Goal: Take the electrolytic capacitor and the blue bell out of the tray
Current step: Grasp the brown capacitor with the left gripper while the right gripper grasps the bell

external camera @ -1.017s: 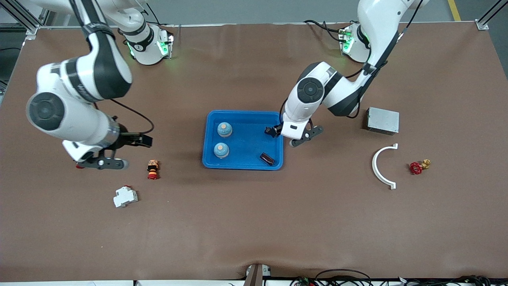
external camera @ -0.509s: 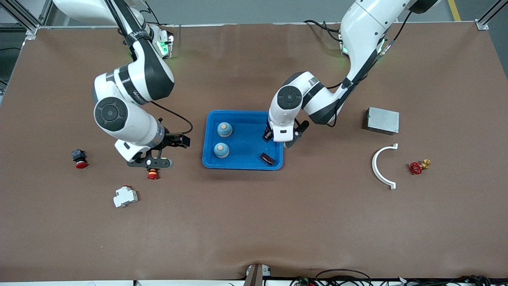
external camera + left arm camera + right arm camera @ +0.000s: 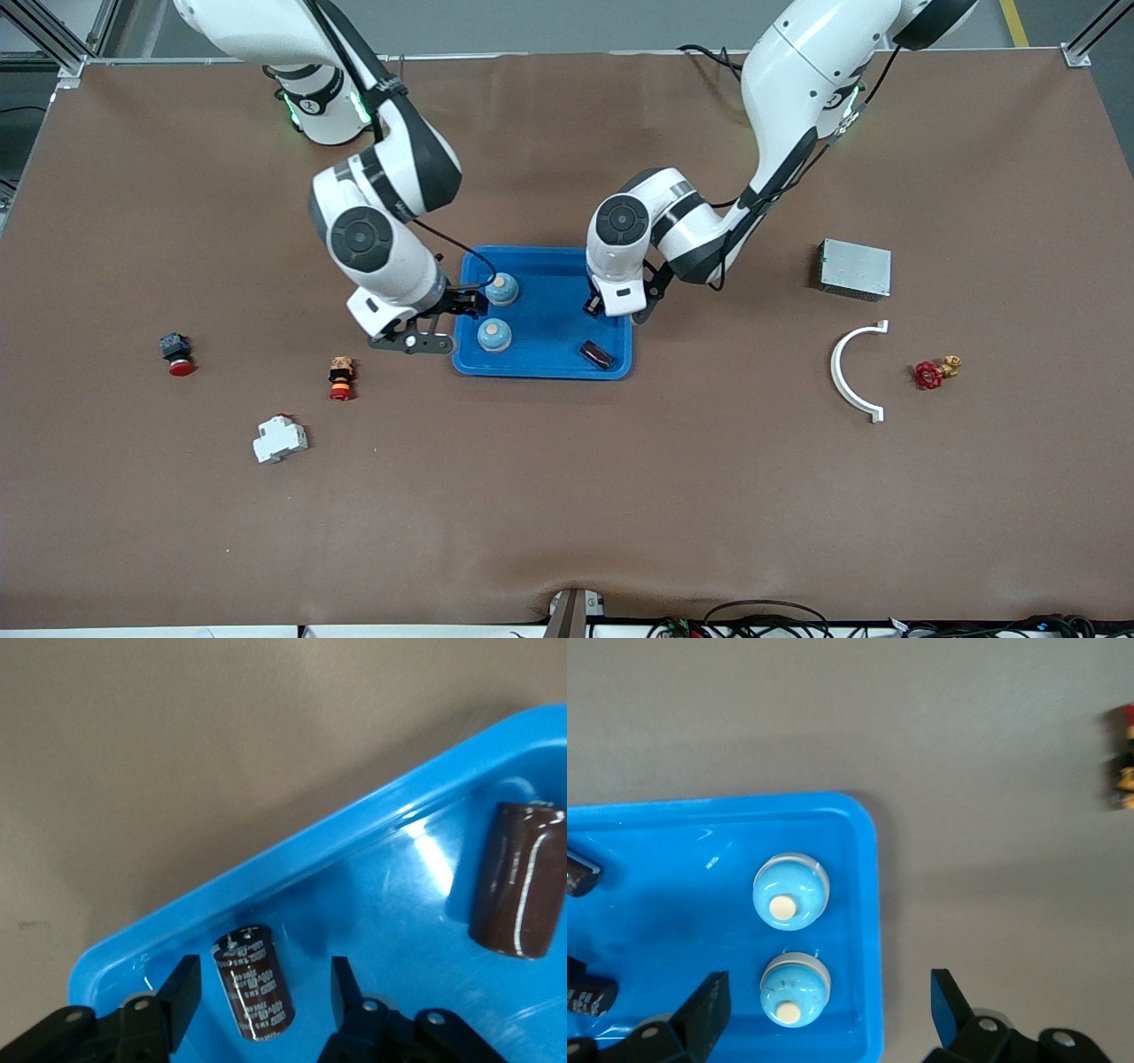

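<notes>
The brown table [image 3: 567, 496] fills the room's middle, and near its centre sits a blue tray [image 3: 542, 366] with both arms bent over it. The left gripper [image 3: 263, 1003] hangs over the tray's corner toward the left arm's end, its fingers [image 3: 183, 992] spread wide with a dark capacitor [image 3: 254, 983] lying loose between them, touching neither. A second capacitor [image 3: 596, 354] lies on its side in the tray, nearer the front camera. The right gripper [image 3: 828, 1010] hovers over the tray's edge toward the right arm's end, jaws fully apart and holding nothing. Two blue bells [image 3: 500, 288] [image 3: 493, 334] sit in the tray on that side, one nearer the front camera than the other. Toward the left arm's end lie a grey metal box [image 3: 854, 268], a white curved bracket [image 3: 848, 372] and a small red valve [image 3: 930, 373]. Toward the right arm's end are a white breaker [image 3: 280, 439], an orange-and-red button [image 3: 340, 377] and a red-capped black button [image 3: 175, 353].
</notes>
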### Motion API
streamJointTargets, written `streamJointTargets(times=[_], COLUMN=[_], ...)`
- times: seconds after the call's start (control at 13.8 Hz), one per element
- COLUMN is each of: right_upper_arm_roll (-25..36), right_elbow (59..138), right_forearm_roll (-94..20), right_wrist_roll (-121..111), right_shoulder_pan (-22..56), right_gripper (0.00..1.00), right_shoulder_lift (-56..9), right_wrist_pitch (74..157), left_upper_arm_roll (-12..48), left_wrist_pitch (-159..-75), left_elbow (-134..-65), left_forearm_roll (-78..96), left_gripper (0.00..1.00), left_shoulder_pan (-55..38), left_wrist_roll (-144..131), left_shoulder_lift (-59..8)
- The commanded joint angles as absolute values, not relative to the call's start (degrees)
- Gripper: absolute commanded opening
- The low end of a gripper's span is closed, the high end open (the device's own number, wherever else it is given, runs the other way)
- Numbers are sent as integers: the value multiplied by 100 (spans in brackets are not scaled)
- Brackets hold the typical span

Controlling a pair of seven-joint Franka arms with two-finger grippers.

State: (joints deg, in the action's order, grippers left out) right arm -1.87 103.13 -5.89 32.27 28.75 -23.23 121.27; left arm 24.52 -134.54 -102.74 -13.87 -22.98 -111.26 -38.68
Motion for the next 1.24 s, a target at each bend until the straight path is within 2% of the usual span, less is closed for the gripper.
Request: streamJointTargets(times=[0.0, 0.15, 0.29, 0.36, 0.8, 1.02, 1.16], right_upper_arm_roll=[-141, -141, -141, -141, -141, -141, -141], right_elbow=[10310, 10292, 10275, 10257, 10073, 10037, 10028], right_forearm_roll=[-642, -642, -642, -642, -642, -642, -633], right_wrist_roll=[3331, 3331, 3331, 3331, 3331, 3340, 3331], right_shoulder_pan=[2927, 3006, 3023, 3023, 3111, 3138, 3146], right_gripper=[100, 100, 100, 100, 100, 100, 100], right_shoulder_lift=[-2531, -2662, -2873, -2961, -3357, -3445, -3533], right_wrist_pitch=[12418, 12707, 13033, 13147, 13403, 13430, 13456], left_upper_arm_roll=[2417, 2417, 2417, 2417, 2408, 2408, 2452], left_wrist_pitch=[-13447, -13447, -13421, -13421, -13368, -12852, -12325], left_elbow=[-10178, -10178, -10186, -10178, -10056, -9835, -9931], left_forearm_roll=[-1582, -1591, -1635, -1643, -2178, -2241, -2250], left_gripper=[61, 45, 9, 0, 0, 0, 0], left_shoulder_pan=[-2399, -2399, -2399, -2399, -2260, -1952, -1488], left_wrist_roll=[-11408, -11408, -11391, -11391, -11329, -11312, -10709], left_shoulder_lift=[-3964, -3973, -3938, -3938, -3596, -3350, -3025])
